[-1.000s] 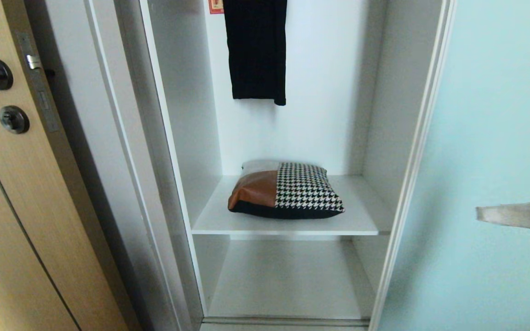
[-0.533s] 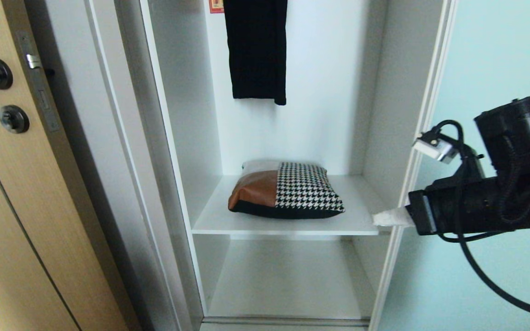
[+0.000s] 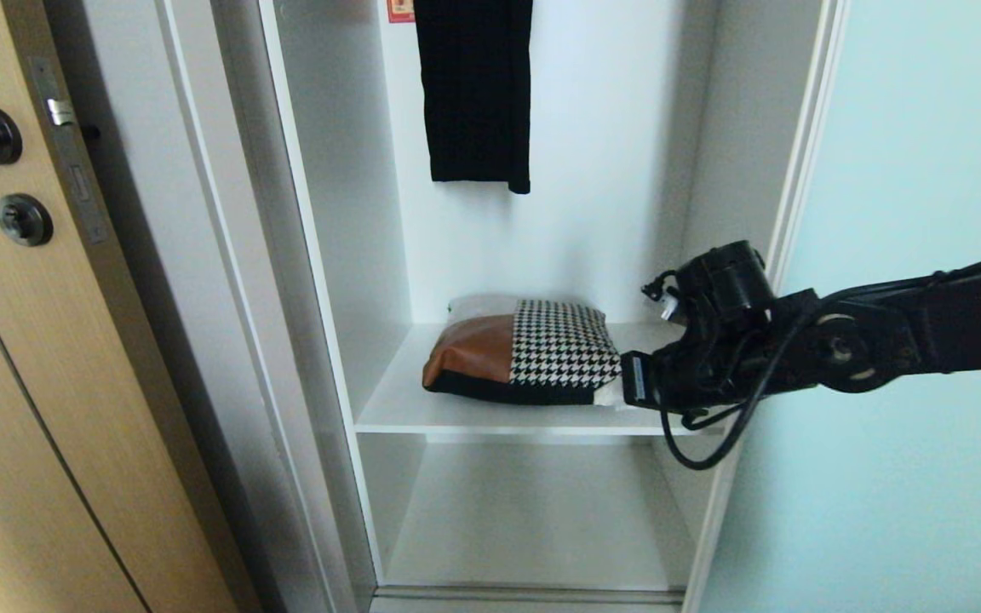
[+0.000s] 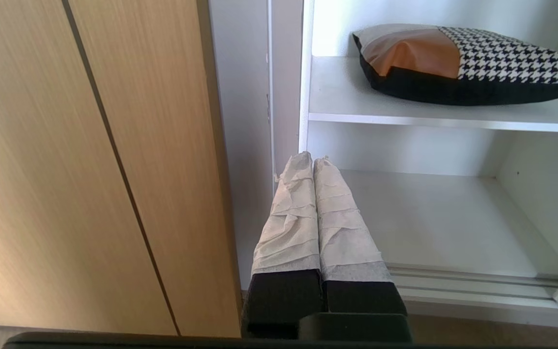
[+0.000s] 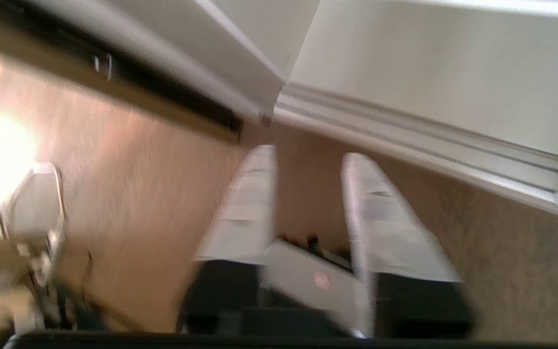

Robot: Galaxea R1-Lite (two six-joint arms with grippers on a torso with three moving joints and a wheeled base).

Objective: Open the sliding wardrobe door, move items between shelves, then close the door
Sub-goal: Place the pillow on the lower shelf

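While the right gripper (image 3: 614, 393) moves in front of the open wardrobe, its jaws stand parted in the right wrist view (image 5: 308, 155), with a clear gap and nothing between the tips. In the head view its fingertips only overlap the near right corner of the bag (image 3: 533, 353), mostly hidden by the wrist, but they do not touch it. The bag lies flat on the upper shelf (image 3: 422, 409), leather part farther from the jaws, houndstooth part nearer to them. Below is the lower shelf (image 3: 524, 519). Behind the arm, the sliding wardrobe door (image 3: 908, 213) is pushed aside. A black garment (image 3: 475, 94) hangs above. The left gripper (image 4: 313, 160) hangs low outside the wardrobe, jaws pressed together, beside the wood door (image 3: 22, 383).
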